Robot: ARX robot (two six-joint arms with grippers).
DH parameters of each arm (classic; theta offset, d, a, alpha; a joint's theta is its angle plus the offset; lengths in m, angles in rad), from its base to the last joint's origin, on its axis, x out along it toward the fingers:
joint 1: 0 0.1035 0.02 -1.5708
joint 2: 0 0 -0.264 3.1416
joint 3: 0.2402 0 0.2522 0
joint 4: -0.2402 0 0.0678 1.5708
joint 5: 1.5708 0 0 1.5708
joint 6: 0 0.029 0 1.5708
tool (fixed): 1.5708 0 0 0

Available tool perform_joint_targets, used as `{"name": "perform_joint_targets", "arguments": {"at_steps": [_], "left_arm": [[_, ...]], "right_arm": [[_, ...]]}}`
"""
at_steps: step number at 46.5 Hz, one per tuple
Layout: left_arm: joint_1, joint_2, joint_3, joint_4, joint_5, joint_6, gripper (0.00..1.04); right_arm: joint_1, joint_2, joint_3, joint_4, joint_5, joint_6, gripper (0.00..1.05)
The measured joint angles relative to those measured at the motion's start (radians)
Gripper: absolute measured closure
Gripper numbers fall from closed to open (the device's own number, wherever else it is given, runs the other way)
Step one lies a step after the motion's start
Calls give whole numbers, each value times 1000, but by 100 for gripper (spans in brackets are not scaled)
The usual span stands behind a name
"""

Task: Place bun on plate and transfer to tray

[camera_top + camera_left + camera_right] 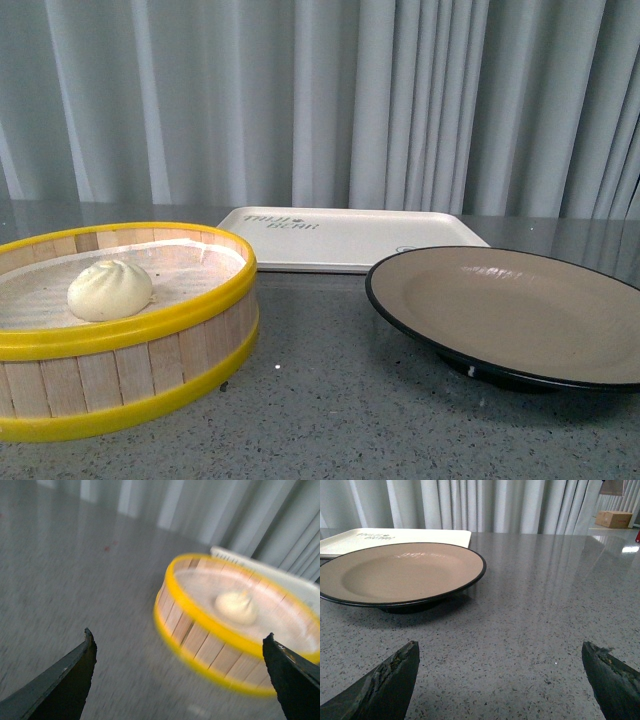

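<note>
In the front view the bun (110, 290) sits in the steamer basket (120, 380) at nine o'clock of the plate (510, 310), with the tray (350, 238) at eleven; in the blurred left wrist view the left gripper (179, 635) gapes wide and empty, the bun well ahead; in the right wrist view the right gripper (500, 642) gapes likewise, the plate ahead.

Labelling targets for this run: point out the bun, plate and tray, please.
Small round white pleated steamed bun (110, 290), front view, middle of its dome.
Wide shallow beige plate with black rim (520, 308), front view, bare inner surface.
Flat rectangular cream-white plastic tray (350, 240), front view, bare top.

Bare plate (395, 575) before tray (395, 539), wide-spread hand (500, 680) near
</note>
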Motion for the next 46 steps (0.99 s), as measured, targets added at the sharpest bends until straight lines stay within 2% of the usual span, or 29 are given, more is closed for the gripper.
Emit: {"name": "perform_joint_targets", "arguments": {"at_steps": [5, 12, 14, 21, 27, 33, 36, 46], "left_arm": [[36, 185, 116, 166, 140, 2, 7], [0, 388, 275, 129, 295, 73, 7], [-40, 447, 329, 53, 290, 142, 7], [-117, 534, 438, -57, 304, 285, 7], [-165, 597, 527, -140, 293, 341, 7], [-202, 676, 603, -225, 285, 350, 7], [-212, 710, 633, -289, 315, 342, 7], [-229, 790, 704, -322, 292, 297, 7]], "right_arm": [[0, 0, 0, 0, 1, 0, 8], [0, 0, 0, 0, 0, 0, 8], [0, 0, 0, 0, 0, 0, 8], [0, 0, 0, 0, 0, 0, 8], [0, 0, 0, 0, 0, 0, 8], [0, 0, 0, 0, 0, 0, 8], [0, 0, 0, 0, 0, 0, 8], [0, 0, 0, 0, 0, 0, 8]]}}
